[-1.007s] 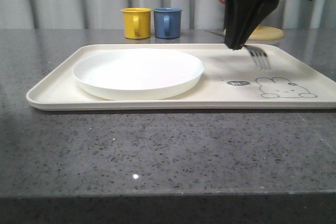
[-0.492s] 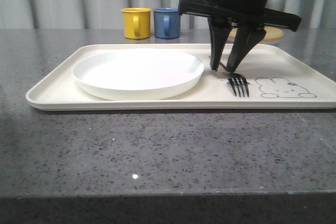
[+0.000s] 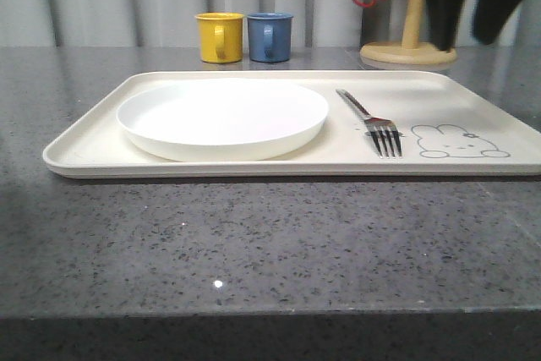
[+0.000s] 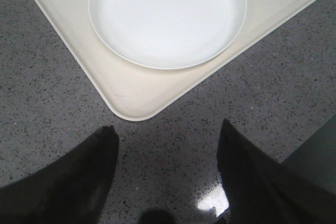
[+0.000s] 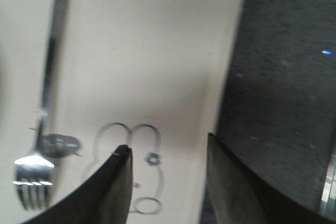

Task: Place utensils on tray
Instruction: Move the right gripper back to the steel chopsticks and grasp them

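Fork [image 3: 375, 123] is laid flat on tray [image 3: 84, 143], at plate's [image 3: 221, 117] three o'clock; both grippers, left [image 4: 168, 182] and right [image 5: 168, 182], are held with fingers apart and empty.

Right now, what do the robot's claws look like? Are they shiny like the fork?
No, they are not shiny. Each claw is matte black. The left claw has two broad, dark fingers with rounded tips. The right claw has two flat black fingers that taper toward their ends, and in the front view it shows as dark, wedge-shaped pieces. No markings or cables show on them.
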Controlling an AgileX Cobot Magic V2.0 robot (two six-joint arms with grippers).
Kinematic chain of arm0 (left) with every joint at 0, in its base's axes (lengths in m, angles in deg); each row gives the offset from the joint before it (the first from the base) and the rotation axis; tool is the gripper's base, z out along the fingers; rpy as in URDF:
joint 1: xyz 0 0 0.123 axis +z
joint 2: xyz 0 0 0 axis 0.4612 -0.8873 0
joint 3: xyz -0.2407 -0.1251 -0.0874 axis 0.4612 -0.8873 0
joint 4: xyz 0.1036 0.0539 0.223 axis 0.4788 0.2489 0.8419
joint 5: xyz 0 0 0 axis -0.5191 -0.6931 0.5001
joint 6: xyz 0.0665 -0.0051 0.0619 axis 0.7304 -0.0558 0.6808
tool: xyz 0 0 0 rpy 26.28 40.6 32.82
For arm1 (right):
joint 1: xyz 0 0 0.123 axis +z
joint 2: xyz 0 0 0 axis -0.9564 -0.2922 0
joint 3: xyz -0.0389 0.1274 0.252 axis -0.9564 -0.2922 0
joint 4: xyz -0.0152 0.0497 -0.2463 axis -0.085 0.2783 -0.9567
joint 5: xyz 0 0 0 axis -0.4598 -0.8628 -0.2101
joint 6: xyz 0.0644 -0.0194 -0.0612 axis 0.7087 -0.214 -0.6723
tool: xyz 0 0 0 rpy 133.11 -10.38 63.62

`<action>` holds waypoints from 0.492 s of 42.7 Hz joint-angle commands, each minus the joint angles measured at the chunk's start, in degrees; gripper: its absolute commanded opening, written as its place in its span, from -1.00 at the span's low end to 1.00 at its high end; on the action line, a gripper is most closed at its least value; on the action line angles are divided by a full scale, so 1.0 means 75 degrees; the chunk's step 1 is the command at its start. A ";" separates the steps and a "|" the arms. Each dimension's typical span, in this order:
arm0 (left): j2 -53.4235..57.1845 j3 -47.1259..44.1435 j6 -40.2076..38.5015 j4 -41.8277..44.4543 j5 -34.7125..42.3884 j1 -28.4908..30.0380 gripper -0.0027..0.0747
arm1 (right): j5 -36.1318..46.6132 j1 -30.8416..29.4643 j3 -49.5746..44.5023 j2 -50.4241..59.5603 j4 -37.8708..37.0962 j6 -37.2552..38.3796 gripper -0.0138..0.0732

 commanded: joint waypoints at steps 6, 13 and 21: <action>0.0039 0.0198 -0.0065 0.0000 0.0438 -0.0048 0.15 | 0.0402 -0.1725 -0.1218 0.1491 -0.0134 -0.0838 0.15; 0.0039 0.0198 -0.0065 0.0000 0.0452 -0.0048 0.15 | 0.0405 -0.2983 -0.1709 0.1557 0.0889 -0.2246 0.15; 0.0039 0.0198 -0.0065 0.0000 0.0467 -0.0048 0.15 | 0.0532 -0.3922 -0.1830 0.1317 0.1902 -0.3187 0.15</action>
